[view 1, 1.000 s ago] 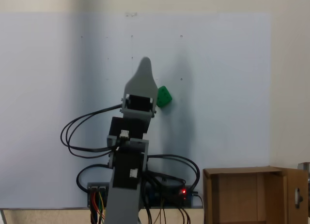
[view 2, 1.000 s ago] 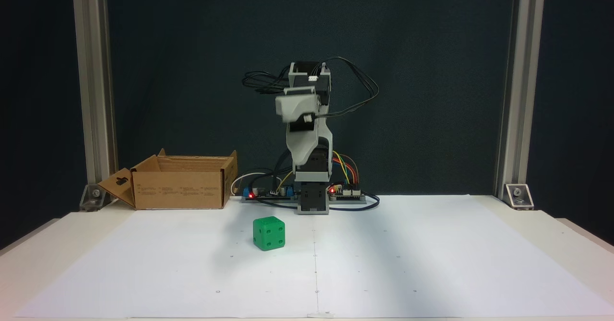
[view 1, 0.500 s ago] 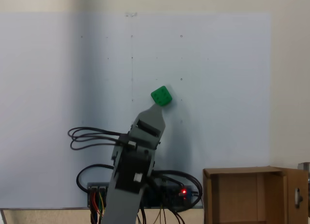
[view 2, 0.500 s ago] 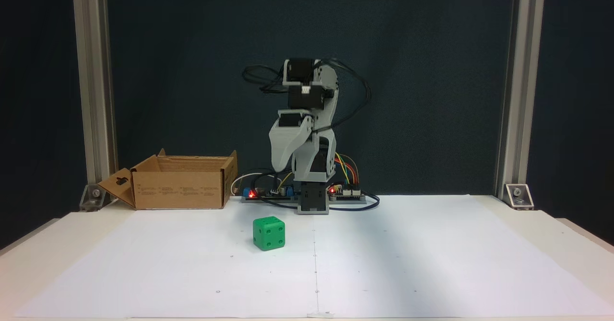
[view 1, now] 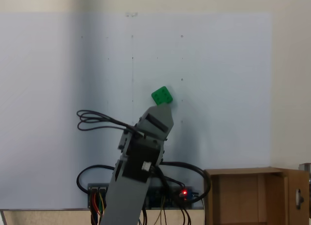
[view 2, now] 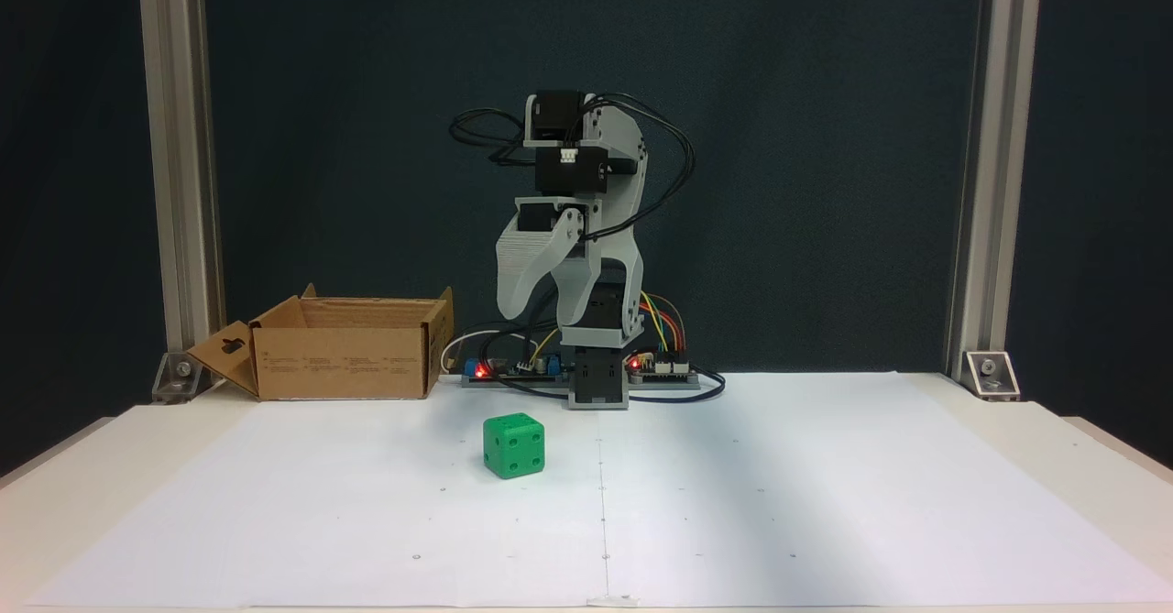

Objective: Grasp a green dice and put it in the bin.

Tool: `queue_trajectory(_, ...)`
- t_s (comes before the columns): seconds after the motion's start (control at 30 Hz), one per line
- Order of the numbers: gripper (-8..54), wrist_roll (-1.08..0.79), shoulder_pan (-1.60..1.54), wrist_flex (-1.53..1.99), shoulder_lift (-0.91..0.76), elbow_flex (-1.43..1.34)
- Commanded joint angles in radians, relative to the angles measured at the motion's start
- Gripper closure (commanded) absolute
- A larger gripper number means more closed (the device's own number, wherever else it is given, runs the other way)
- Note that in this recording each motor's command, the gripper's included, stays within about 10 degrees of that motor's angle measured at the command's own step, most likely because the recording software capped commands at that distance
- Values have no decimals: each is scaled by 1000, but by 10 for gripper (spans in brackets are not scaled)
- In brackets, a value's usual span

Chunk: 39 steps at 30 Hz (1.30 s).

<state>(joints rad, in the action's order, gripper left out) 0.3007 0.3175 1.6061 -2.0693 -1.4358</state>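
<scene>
The box [view 2: 344,347] is sitting at the back of the table, well apart from the arm [view 2: 586,256], which is hanging its claw [view 2: 539,306] high above the paper with its fingers spread apart and holding nothing. The green dice [view 2: 513,445] is lying free on the paper, in front of the arm's base. Coming down, the claw could be landing a fingertip on the dice's top or edge and knocking it aside, since the dice looks nearly as wide as the gap.

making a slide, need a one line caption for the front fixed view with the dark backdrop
Grey claw open above a small bright green dice on white paper, brown cardboard bin at left.
</scene>
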Motion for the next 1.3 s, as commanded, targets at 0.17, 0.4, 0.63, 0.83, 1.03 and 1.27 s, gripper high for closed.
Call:
queue_trajectory(0.17,40,110,9,-63,78,60)
queue_trajectory(0.4,40,213,21,-115,164,61)
queue_trajectory(0.63,40,222,20,-160,242,92)
queue_trajectory(0.83,41,230,20,-195,282,92)
queue_trajectory(1.03,41,253,20,-221,322,94)
queue_trajectory(1.27,43,276,23,-227,327,94)
